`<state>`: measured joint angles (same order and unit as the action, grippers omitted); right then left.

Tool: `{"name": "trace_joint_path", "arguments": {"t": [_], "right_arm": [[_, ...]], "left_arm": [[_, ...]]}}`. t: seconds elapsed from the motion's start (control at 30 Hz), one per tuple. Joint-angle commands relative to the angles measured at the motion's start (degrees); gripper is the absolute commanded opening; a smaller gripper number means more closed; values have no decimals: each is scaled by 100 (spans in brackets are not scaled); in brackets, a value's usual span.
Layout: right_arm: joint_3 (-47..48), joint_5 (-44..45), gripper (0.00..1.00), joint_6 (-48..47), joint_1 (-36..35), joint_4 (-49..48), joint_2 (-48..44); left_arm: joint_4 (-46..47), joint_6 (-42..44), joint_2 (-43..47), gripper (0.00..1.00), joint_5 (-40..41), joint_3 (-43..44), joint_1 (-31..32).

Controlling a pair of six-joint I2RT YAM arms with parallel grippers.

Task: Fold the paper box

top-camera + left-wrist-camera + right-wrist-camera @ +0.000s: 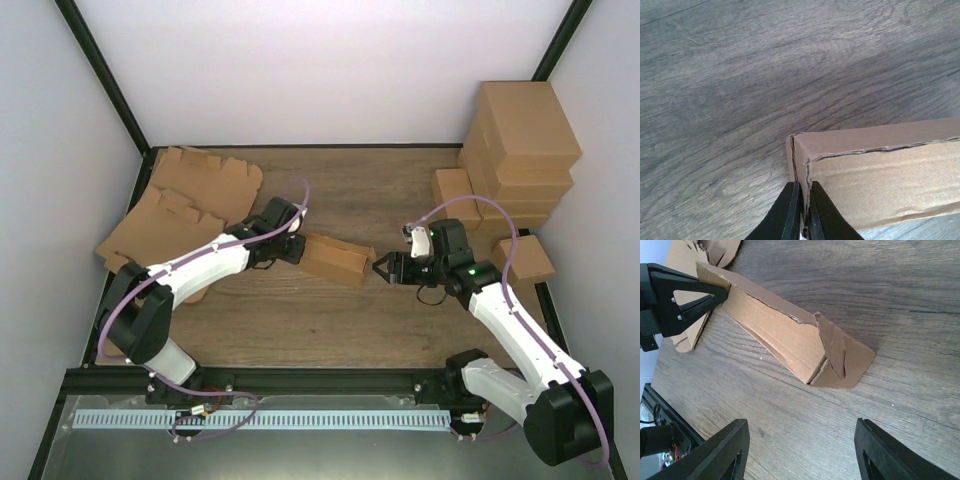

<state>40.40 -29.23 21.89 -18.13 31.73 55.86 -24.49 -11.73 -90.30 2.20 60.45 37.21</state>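
Top external shows the arm bases at the near edge of the table [330, 330]. Just beyond them, mid-table, the paper box [330, 258] lies as a long, half-formed trough between the two pincers. The left gripper [293, 247] is clamped on the box's left end. In its wrist view we see the fingers [787, 215] pressed almost together around one thin cardboard wall at the corner. The right gripper [385, 268] sits just off the opposite end, spread wide with nothing in it. Its wrist view shows the end flaps [832, 347] loose, one leaning inward at a slant. We judge the main risk to be that narrow corner pinch. A push on the flaps from the right could pivot the box around it, slide the wall out of the fingers, or crumple a flap off its crease. Farther back, flat cardboard blanks [195, 195] lie at the far left and a stack of folded boxes [520, 140] stands at the far right, well apart from the work.
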Motion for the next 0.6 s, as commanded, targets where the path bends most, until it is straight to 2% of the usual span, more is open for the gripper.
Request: {"name": "trace_joint_path", "arguments": {"t": [0.0, 0.13, 0.27, 0.4, 0.47, 0.57], "right_arm": [[153, 128, 59, 10, -2, 54, -34], [147, 366, 51, -66, -128, -48, -61], [222, 716, 50, -253, -322, -277, -48], [366, 899, 54, -483, -358, -323, 113], [431, 1020, 54, -583, -359, -287, 179], [482, 1114, 50, -650, -369, -255, 252]], "left_arm": [[-39, -36, -83, 7, -17, 66, 72], [-12, -220, -56, 7, -93, 49, 108], [-36, -406, 64, 8, -80, 80, 137], [-135, -620, 166, 36, 9, 115, 137], [-160, -690, 266, 44, 100, 109, 137], [-165, -725, 399, 46, 211, 139, 121]]}}
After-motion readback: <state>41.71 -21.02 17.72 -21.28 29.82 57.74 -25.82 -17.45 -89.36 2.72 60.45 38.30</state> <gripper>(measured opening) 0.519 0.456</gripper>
